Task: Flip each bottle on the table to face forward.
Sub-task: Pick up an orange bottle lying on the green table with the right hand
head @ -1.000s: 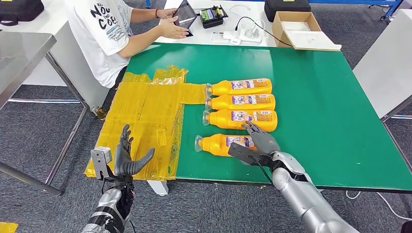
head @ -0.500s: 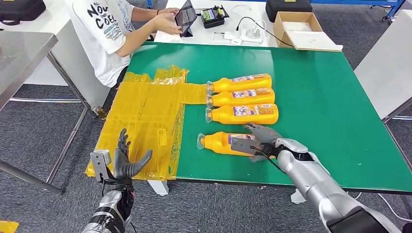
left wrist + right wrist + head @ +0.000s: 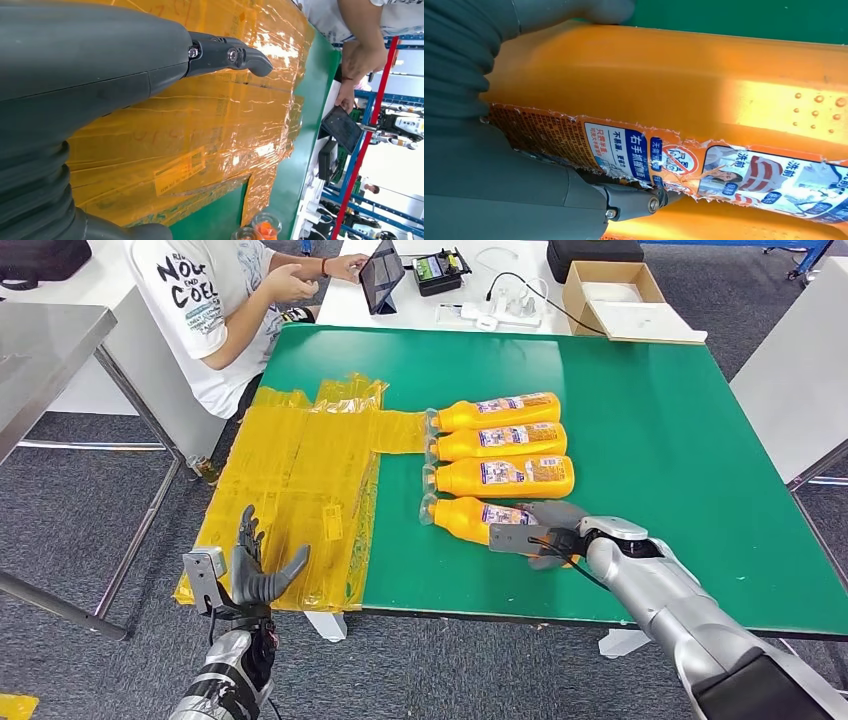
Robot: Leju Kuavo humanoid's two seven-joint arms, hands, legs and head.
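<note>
Several orange bottles lie on their sides in a row on the green table [image 3: 680, 440], caps pointing left: the far one [image 3: 497, 410], the second [image 3: 500, 440] and the third [image 3: 505, 476]. My right hand [image 3: 555, 535] grips the base end of the nearest bottle [image 3: 470, 519], which lies just in front of the third. In the right wrist view the bottle [image 3: 674, 75] shows its torn printed label, with my right hand [image 3: 499, 175] wrapped around it. My left hand [image 3: 255, 570] hangs with its fingers spread, holding nothing, in front of the table's near left corner; the left wrist view has the left hand [image 3: 75, 65] above the film.
Yellow plastic film [image 3: 300, 480] covers the table's left part and droops over the edge. A person [image 3: 215, 310] sits at the far left corner near a tablet [image 3: 380, 275]. A cardboard box [image 3: 620, 300] and cables lie on the white table behind.
My right hand has closed around the nearest bottle and shifted it back and right, closer to the third bottle. One of the person's hands has left the tablet. My left hand has barely moved.
</note>
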